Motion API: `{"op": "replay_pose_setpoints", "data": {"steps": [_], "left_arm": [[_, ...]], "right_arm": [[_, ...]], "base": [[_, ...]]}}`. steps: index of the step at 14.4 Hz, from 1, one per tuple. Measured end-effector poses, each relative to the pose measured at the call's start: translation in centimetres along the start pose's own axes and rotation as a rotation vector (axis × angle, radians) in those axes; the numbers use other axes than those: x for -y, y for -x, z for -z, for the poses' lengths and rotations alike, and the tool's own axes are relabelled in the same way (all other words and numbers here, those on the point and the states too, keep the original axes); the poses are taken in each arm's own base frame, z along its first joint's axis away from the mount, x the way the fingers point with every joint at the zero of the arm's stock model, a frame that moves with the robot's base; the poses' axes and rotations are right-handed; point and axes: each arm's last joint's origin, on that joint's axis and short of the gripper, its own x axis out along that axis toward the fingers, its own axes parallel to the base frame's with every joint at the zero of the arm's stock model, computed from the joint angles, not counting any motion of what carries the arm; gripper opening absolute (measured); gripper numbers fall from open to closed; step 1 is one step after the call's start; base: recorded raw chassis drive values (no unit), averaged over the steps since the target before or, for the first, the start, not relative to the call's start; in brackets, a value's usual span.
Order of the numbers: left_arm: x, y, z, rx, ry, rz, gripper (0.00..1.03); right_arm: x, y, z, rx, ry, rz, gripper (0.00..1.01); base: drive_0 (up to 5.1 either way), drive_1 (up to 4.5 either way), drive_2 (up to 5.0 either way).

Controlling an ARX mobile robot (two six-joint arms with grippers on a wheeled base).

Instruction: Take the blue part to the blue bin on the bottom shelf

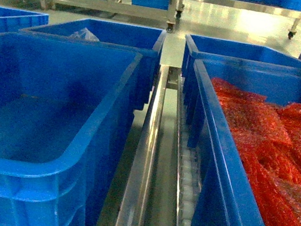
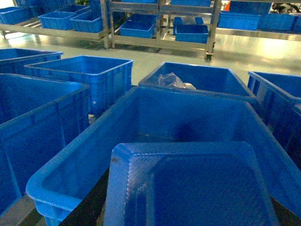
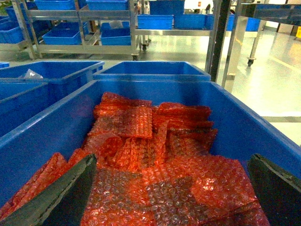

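Observation:
The blue part (image 2: 197, 188), dark blue with a fine gridded surface, fills the bottom of the left wrist view. My left gripper (image 2: 188, 207) holds it, and dark parts of both fingers show, one on each side of it. The part hangs at the near end of the blue bin (image 2: 141, 117), a big crate with a smooth, bare inside, seen at the left in the head view as the blue bin (image 1: 39, 130). The bin stands on the bottom shelf (image 1: 190, 188) with its white rollers. My right gripper (image 3: 171, 188) is open above red bubble-wrap packets (image 3: 141, 155). Neither gripper shows in the head view.
A like crate (image 1: 212, 157) full of red packets stands right of the steel divider rail (image 1: 142, 163). Behind are more blue crates, one holding a clear plastic bag (image 1: 84, 35). Steel racks (image 2: 160, 40) with crates stand across the shiny floor.

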Motion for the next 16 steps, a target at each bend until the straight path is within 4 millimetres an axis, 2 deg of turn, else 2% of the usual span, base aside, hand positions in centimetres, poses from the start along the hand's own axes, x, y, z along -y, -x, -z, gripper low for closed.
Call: {"op": "replay_pose_setpoints", "data": {"steps": [16], "left_arm": [[0.00,0.00,0.00,0.000,0.000,0.000,0.43]], "right_arm": [[0.00,0.00,0.00,0.000,0.000,0.000,0.98]], "base": [[0.0,0.00,0.0]]}}
